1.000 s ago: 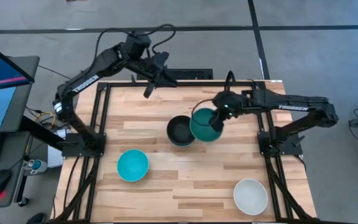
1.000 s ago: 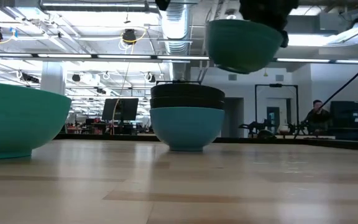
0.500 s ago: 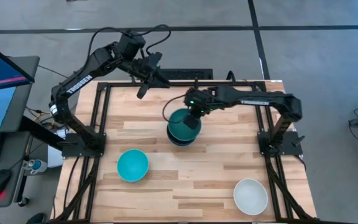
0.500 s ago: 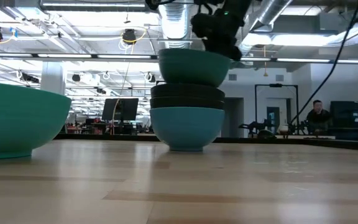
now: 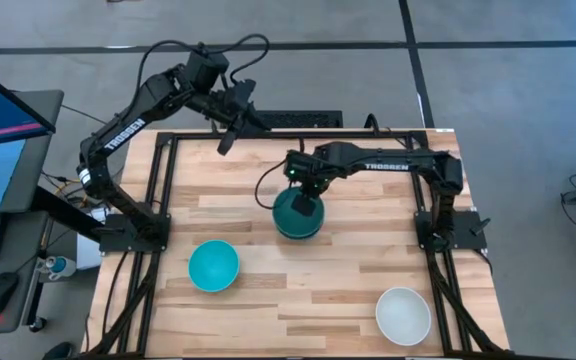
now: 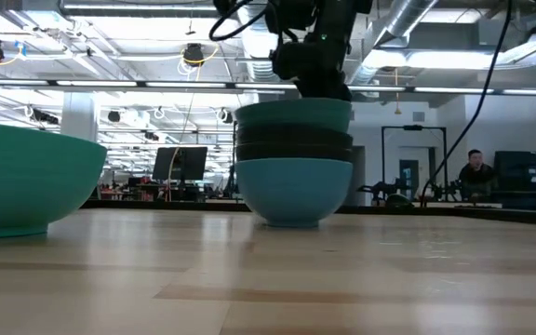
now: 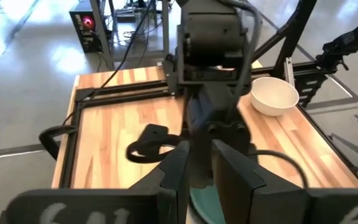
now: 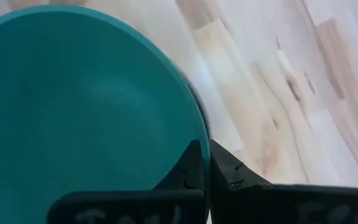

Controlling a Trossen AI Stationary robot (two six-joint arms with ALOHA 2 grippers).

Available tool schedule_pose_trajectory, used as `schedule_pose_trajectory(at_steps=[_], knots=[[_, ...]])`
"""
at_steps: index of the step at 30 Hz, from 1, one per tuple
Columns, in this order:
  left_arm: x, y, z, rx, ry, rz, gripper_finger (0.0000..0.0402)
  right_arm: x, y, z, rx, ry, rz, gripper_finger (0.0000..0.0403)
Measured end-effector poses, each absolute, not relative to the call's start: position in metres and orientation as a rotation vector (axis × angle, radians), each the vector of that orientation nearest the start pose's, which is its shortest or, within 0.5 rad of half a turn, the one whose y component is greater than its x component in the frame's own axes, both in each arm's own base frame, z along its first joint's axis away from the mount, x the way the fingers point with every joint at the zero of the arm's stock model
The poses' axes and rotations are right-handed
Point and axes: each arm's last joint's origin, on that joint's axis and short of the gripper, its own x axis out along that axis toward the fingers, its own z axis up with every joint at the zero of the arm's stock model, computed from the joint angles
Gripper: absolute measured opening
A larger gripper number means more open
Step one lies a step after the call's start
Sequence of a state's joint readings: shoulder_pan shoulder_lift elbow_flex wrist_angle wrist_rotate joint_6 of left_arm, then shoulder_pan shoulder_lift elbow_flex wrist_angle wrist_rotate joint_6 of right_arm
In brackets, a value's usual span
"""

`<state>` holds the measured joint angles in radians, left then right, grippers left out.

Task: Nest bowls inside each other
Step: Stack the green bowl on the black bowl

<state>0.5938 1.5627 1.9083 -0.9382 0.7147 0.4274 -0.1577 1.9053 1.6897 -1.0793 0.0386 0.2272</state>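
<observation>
High view: my right gripper (image 5: 304,196) sits over the middle of the table (image 5: 348,270), at the rim of the dark teal-green bowl (image 5: 296,216), which tops the stack. My left gripper (image 5: 230,135) hangs above the table's far edge, well apart from the stack. The turquoise bowl (image 5: 213,265) rests alone toward the near left; the white bowl (image 5: 403,314) stands alone at the near right corner.

Low view: the stack reads sky-blue bowl (image 6: 294,190) at the base on the wood, a black bowl (image 6: 294,147) nested above it, dark teal-green bowl (image 6: 294,113) on top. My right gripper (image 6: 311,84) comes down onto that top rim. The turquoise bowl (image 6: 26,181) fills the left foreground. A person (image 6: 475,171) sits far back in the room.

Left wrist view: my left fingers (image 7: 235,171) stand narrowly apart, nothing between them. Beyond them, the right arm and the white bowl (image 7: 274,94).

Right wrist view: my right fingers (image 8: 194,168) are pinched narrow on the rim of the dark teal-green bowl (image 8: 86,106), one inside, one outside.
</observation>
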Motion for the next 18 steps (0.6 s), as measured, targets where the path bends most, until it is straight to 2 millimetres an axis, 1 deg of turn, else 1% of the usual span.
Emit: schedule_pose_trajectory(at_steps=[5, 9, 13, 15, 18], knots=[[0.261, 0.153, 0.457, 0.064, 0.430, -0.217, 0.0057, 0.381, -0.057, 0.266, 0.270, 1.271, -0.296, 0.0010], [0.261, 0.153, 0.457, 0.064, 0.430, -0.218, 0.0057, 0.377, -0.052, 0.265, 0.265, 1.326, -0.291, 0.0010], [0.261, 0.153, 0.457, 0.064, 0.430, -0.218, 0.0057, 0.376, -0.045, 0.262, 0.260, 1.343, -0.283, 0.0010], [0.261, 0.153, 0.457, 0.064, 0.430, -0.218, 0.0057, 0.377, -0.042, 0.263, 0.255, 1.336, -0.276, 0.0017], [0.261, 0.153, 0.457, 0.062, 0.430, -0.217, 0.0057, 0.378, -0.039, 0.263, 0.250, 1.327, -0.266, 0.0038]])
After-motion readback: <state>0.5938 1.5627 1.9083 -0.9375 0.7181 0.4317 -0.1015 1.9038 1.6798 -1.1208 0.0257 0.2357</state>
